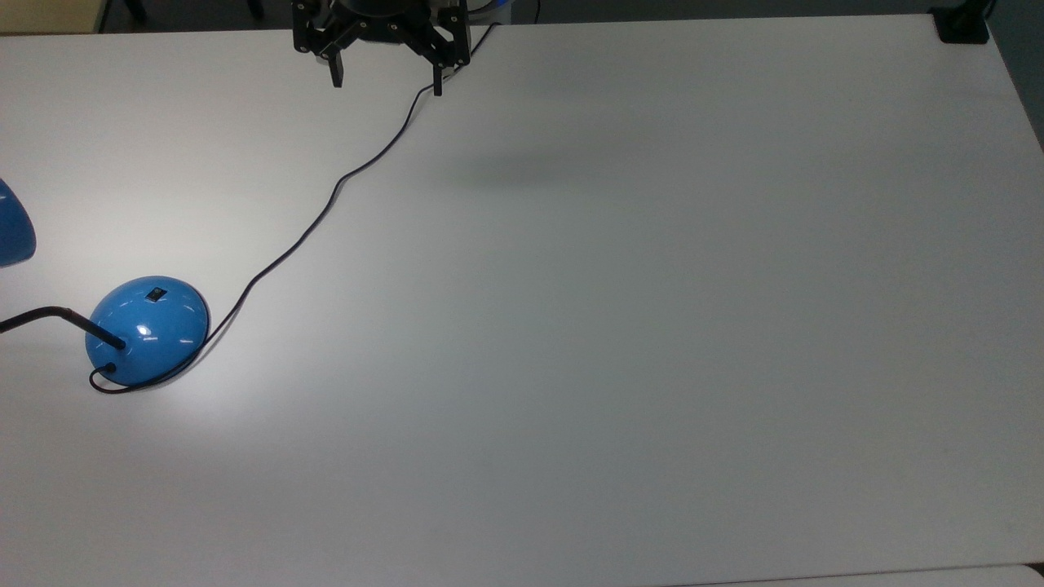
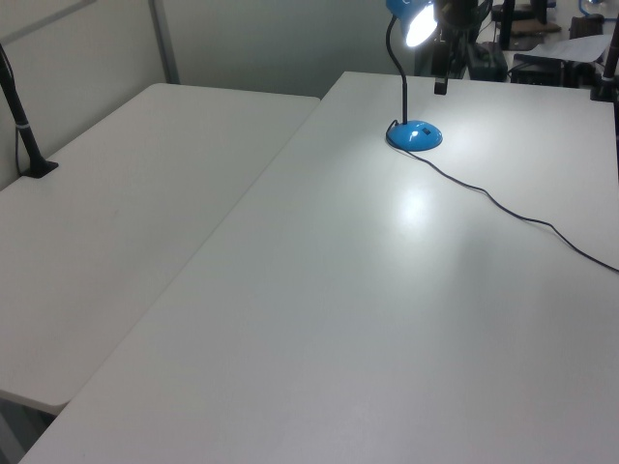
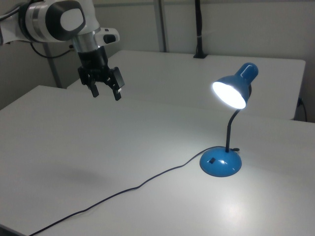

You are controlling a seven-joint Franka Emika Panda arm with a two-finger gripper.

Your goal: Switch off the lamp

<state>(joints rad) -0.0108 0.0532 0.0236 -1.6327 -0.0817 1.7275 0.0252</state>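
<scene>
- Order follows the right view, left edge to right edge.
- Arm (image 3: 54,19): white and grey Panda links, entering from the right view's upper left. No brand mark or writing legible on it.
- Gripper (image 3: 105,94): black, two fingers, pointing down, hanging in the air above the table (image 3: 74,147). Jaws apart, nothing between them. In the top view the gripper (image 1: 387,81) sits at the upper edge with both fingertips visibly separated.
- Cord (image 3: 128,189): thin, black, lying slack on the table. In the top view the cord (image 1: 326,204) passes under the jaws near the right-hand fingertip and runs down-left to the base.
- Lamp (image 3: 231,123): well apart from the jaws, to their right and lower in the right view; in the top view its base (image 1: 147,330) is far below and left of the jaws.
- Base: glossy blue dome, flat on the table, cord looped around its rim.
- Switch (image 3: 212,160): small black rocker on the dome, on the side facing the gripper in the right view. No label readable on it.
- Neck (image 3: 228,130): thin, black, rising from the base and bending to the shade.
- Shade (image 3: 235,87): blue, bulb lit, bright patch on the table around the base.
- Left view: lamp (image 2: 414,133) at the far end of the table, lit.
</scene>
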